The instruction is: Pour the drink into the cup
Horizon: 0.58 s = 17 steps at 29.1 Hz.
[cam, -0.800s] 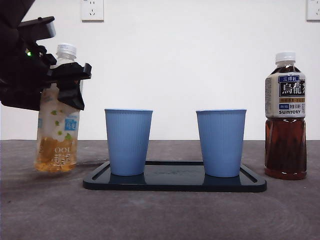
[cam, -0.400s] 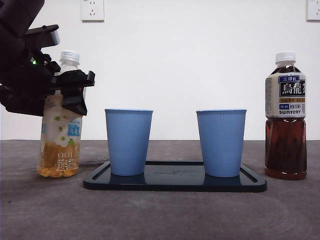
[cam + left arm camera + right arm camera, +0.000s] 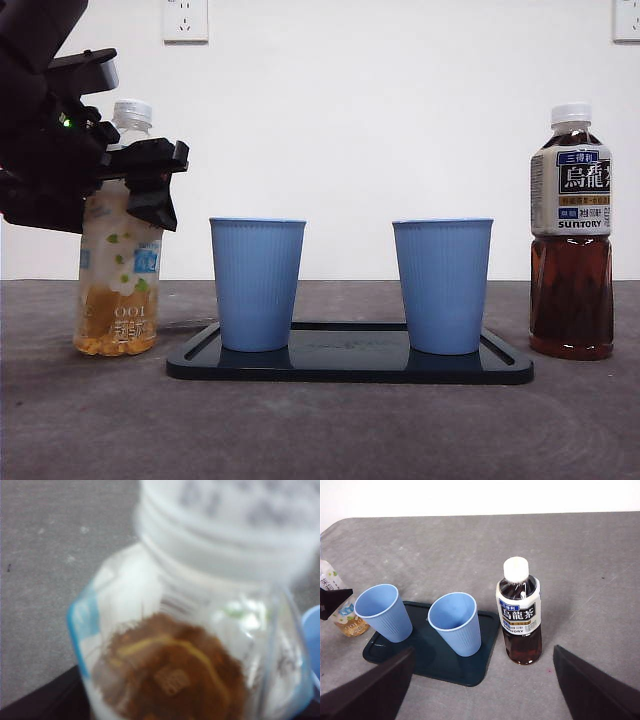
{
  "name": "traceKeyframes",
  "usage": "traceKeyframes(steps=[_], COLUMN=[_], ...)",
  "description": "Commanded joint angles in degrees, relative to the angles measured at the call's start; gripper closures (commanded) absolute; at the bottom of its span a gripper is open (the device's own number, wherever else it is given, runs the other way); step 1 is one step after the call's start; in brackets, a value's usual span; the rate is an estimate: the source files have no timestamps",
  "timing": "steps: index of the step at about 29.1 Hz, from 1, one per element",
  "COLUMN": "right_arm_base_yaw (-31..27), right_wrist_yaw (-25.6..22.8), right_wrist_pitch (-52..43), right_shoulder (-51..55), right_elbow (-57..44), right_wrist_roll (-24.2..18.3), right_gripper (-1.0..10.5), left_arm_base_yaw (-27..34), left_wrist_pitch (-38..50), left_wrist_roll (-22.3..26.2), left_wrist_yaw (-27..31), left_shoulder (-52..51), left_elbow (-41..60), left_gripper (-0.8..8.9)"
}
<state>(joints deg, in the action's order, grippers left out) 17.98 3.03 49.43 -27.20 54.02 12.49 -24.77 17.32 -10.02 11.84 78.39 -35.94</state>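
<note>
Grey table (image 3: pixel 320 430) held two empty blue plastic cups (image 3: pixel 257 284); left claw (image 3: pixel 140 185) gripped capped clear tea bottle (image 3: pixel 118 290); nothing poured yet.

Your left gripper (image 3: pixel 140 185) is matte black and angular, with a small green light glowing on the bulky black arm (image 3: pixel 45 130).

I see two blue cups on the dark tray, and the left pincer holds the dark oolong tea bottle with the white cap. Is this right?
Not quite. The left pincer holds the light juice bottle, as the front view shows. The dark oolong tea bottle stands alone beside the dark tray. The two blue cups are on the tray.
</note>
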Motion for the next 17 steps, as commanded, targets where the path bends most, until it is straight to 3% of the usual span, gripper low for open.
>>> traceKeyframes(steps=[1, 10, 17], right_arm_base_yaw=[0.26, 0.26, 0.28], right_wrist_yaw=[-0.02, -0.02, 0.04], right_wrist_pitch=[-0.5, -0.5, -0.5], right_shoulder=[-0.39, -0.39, -0.39], right_elbow=[0.66, 0.66, 0.66], right_wrist_roll=[0.83, 1.03, 1.01], right_gripper=[5.1, 5.1, 5.1], left_arm_base_yaw=[-0.37, -0.66, -2.49], left_wrist_pitch=[1.16, -3.32, -14.03], left_wrist_roll=[-0.15, -0.15, -2.03], left_wrist_yaw=[0.07, 0.07, 0.0], left_shoulder=[-1.2, -7.45, -20.11], left_elbow=[-0.83, -0.83, -0.98], left_gripper=[3.7, 3.71, 3.73])
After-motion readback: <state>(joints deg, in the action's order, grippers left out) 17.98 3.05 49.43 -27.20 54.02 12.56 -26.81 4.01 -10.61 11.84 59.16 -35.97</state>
